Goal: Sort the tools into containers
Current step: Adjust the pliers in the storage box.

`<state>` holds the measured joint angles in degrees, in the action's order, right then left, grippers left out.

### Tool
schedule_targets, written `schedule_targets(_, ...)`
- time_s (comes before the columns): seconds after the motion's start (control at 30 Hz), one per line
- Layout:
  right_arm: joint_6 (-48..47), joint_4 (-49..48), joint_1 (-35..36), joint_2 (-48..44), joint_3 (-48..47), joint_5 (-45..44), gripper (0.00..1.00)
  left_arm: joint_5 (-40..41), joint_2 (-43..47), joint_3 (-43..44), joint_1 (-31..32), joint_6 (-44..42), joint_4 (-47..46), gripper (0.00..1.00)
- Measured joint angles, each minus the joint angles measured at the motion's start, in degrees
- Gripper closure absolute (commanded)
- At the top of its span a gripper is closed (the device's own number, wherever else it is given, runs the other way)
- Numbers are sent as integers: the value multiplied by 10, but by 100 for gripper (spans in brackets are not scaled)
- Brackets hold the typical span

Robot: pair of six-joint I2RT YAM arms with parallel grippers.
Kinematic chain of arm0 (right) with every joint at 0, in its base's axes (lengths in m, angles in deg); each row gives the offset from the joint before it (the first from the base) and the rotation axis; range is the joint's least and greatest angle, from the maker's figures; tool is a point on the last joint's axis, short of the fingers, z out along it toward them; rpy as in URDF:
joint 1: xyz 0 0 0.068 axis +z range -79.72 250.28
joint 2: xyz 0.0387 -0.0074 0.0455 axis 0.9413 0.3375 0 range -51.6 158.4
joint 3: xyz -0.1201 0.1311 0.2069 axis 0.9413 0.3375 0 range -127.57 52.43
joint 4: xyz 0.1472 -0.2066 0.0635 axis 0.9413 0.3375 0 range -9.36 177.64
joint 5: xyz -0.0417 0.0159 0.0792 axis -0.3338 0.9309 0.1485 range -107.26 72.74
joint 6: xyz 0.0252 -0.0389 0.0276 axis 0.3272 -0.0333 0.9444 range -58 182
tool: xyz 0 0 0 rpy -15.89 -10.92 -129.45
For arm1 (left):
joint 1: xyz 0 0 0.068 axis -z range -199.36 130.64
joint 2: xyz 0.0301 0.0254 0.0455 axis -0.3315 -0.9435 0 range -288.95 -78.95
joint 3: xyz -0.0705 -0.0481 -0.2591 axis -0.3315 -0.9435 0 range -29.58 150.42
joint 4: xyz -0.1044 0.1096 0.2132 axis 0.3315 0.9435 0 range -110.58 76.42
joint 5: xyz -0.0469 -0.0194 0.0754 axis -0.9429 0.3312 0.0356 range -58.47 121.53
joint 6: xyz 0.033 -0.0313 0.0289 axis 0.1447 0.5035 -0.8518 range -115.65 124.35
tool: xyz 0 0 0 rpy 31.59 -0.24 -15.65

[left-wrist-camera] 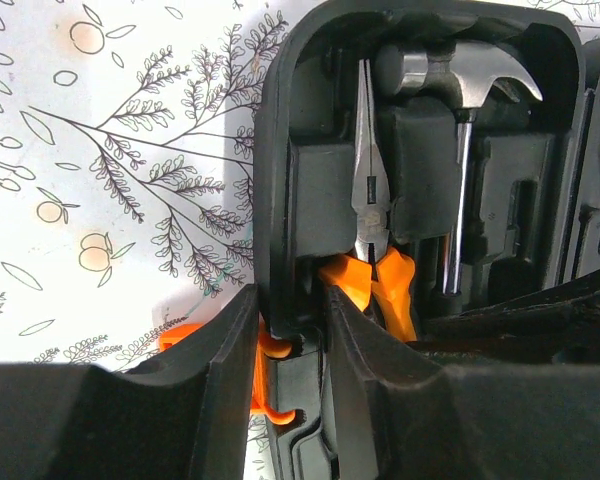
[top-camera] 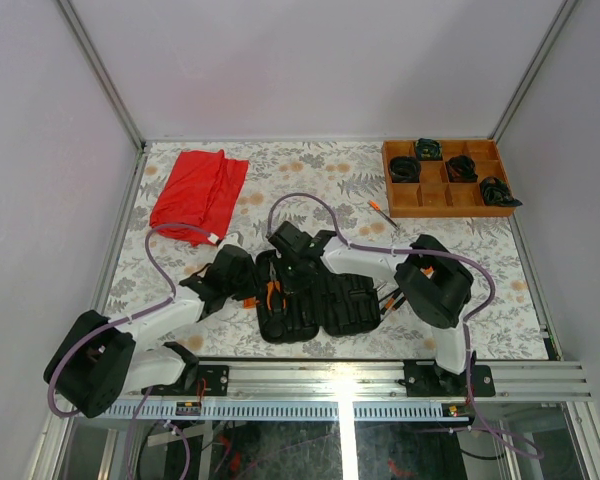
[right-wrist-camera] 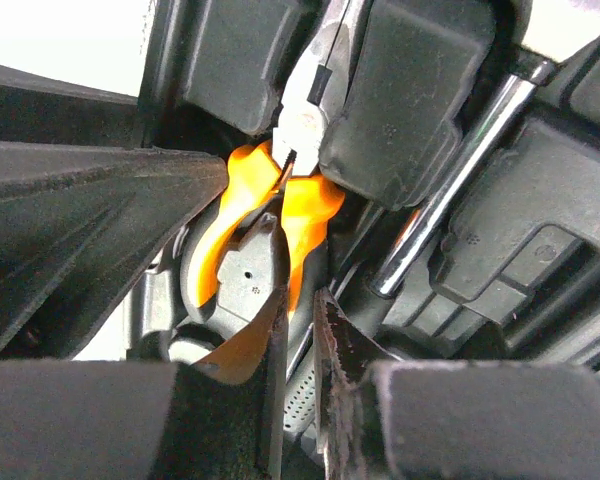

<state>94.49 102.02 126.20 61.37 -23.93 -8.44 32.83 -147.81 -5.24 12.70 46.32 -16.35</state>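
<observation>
The black tool case [top-camera: 325, 305] lies open in front of the arms. A silver-headed hammer [left-wrist-camera: 450, 80] and orange-handled pliers [left-wrist-camera: 372, 195] rest in its moulded slots. My left gripper [left-wrist-camera: 290, 300] is shut on the case's left wall [left-wrist-camera: 280, 180], right by the orange latch [left-wrist-camera: 265, 345]. My right gripper [right-wrist-camera: 298, 270] reaches into the case from above. Its fingers are pinched on one handle of the pliers [right-wrist-camera: 305, 215], beside the hammer's shaft [right-wrist-camera: 450, 190]. A thin screwdriver [top-camera: 383, 212] lies on the table behind the case, and more orange-tipped ones [top-camera: 388, 298] sit at the case's right end.
A wooden compartment tray [top-camera: 432, 197] with black coiled bundles stands at the back right. A red cloth [top-camera: 198, 192] lies at the back left. Both arms crowd over the case's left half [top-camera: 280, 290].
</observation>
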Motion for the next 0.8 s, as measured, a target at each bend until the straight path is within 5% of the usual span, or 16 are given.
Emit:
schedule_targets(0.43,-3,58,11,37,-45,-27,99,22,0,0,14,8,0,91)
schedule_targets(0.63,-7,15,23,-3,-11,-56,73,42,12,0,22,21,7,93)
schedule_targets(0.8,-24,-3,35,-20,9,-81,64,47,21,0,30,36,21,94)
